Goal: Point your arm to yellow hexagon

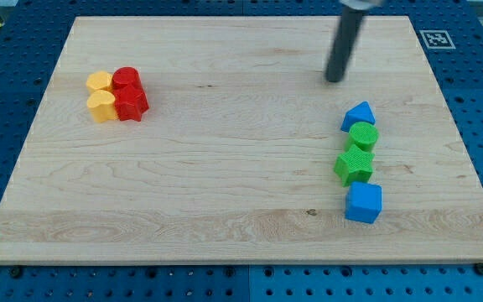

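Observation:
The yellow hexagon lies at the view's upper left of the wooden board, touching a yellow heart-shaped block just below it. A red round block and a red star-like block sit against their right sides. My tip is on the board at the view's upper right, far to the right of the yellow hexagon. It stands a little above and left of the blue triangle block.
A column of blocks stands at the view's right: the blue triangle, a green round block, a green star and a blue cube. A printed marker tag is at the board's upper right corner.

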